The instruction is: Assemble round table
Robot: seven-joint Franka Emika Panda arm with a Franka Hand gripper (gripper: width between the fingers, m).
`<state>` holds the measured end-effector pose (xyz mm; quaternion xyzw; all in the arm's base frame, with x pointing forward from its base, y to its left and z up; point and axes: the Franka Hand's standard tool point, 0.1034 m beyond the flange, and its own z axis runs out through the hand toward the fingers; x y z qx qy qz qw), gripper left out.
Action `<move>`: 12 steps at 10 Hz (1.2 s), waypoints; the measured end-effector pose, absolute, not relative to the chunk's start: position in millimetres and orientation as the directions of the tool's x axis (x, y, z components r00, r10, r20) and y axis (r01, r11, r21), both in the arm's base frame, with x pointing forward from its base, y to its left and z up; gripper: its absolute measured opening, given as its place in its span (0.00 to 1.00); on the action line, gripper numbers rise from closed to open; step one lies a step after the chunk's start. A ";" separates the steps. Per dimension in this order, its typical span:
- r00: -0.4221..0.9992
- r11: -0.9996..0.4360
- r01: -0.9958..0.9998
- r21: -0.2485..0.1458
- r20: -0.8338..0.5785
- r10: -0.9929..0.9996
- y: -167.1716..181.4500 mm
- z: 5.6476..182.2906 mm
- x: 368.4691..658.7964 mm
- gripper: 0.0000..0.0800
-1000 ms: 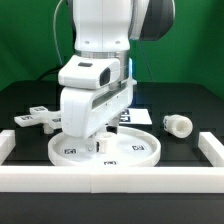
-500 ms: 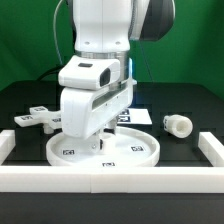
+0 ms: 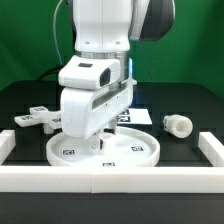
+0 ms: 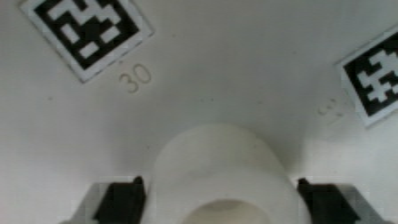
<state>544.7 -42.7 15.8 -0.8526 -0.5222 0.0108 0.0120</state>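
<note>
I count one smooth white round disc [image 3: 105, 150] under the claw [image 3: 100, 146], closed on one stubby leg [image 3: 177, 124] near its middle, one cross foot [image 3: 35, 119] lying apart.

arm [image 3: 100, 45]: upright, wrist pointing straight down | pincer [image 3: 101, 143]: low, jaws closed in
</note>
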 end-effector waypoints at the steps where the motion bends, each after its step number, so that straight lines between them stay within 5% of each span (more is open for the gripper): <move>1: 0.442 -0.442 0.897 -0.034 -0.002 0.897 -34.2 16.0 548.8 0.51; 12: 0.379 -0.378 0.925 -0.041 0.010 0.925 35.2 16.2 564.9 0.51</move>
